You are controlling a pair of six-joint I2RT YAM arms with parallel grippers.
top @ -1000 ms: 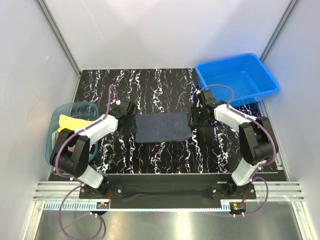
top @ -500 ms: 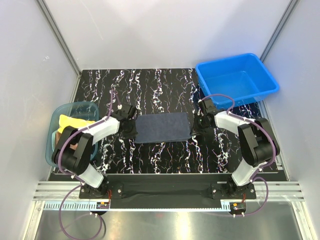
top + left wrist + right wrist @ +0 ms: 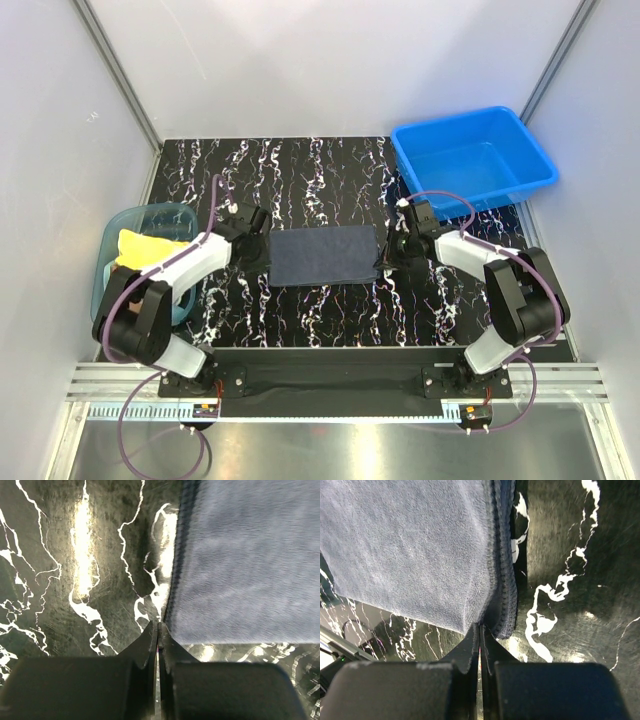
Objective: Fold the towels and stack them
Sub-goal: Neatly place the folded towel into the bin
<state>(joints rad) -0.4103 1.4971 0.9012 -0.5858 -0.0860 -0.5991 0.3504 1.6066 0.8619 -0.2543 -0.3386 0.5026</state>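
A dark slate-blue towel [image 3: 323,254] lies folded and flat on the black marbled table. My left gripper [image 3: 266,265] is shut, its tips [image 3: 158,625] pinched at the towel's near-left corner [image 3: 240,560]. My right gripper [image 3: 383,264] is shut, its tips [image 3: 480,625] pinched at the near-right corner, where the towel [image 3: 415,550] shows its doubled hem bunched up. A pale yellow towel [image 3: 143,246] lies in the teal tub [image 3: 112,236] at the left. The red and light teal towels are out of view.
A rigid blue plastic bin [image 3: 472,158] stands at the far right corner, behind the right arm. The teal tub sits at the table's left edge beside the left arm. Grey walls close in the table on three sides.
The right gripper has moved slightly toward me, to the towel's near-right corner. The towel has stayed in place.
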